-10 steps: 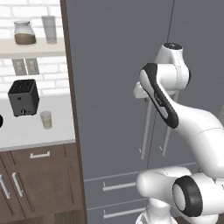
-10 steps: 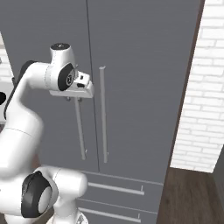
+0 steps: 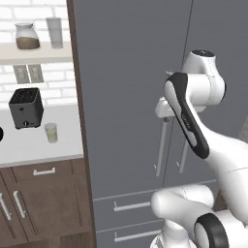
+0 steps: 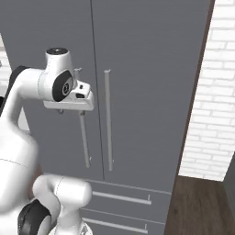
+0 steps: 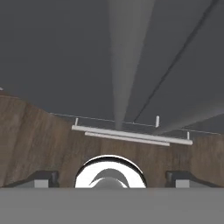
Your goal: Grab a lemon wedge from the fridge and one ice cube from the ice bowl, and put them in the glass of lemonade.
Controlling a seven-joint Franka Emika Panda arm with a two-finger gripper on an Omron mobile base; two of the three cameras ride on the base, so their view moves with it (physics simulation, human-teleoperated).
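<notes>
Gripper [image 5: 112, 178] jaws apart, holding nothing, up against the fridge [image 3: 131, 72] at its left door handle [image 4: 84, 137]. In the hand view the handle runs up the middle between the two fingertips [image 5: 41, 178]. Fridge doors closed, both lower drawers shut. Glass of lemonade [image 3: 51, 132] sits on the counter [image 3: 43, 150] left of the fridge, just right of the black toaster [image 3: 25, 107]. Jar [image 3: 27, 37] and a clear glass [image 3: 54, 32] on the shelf above.
</notes>
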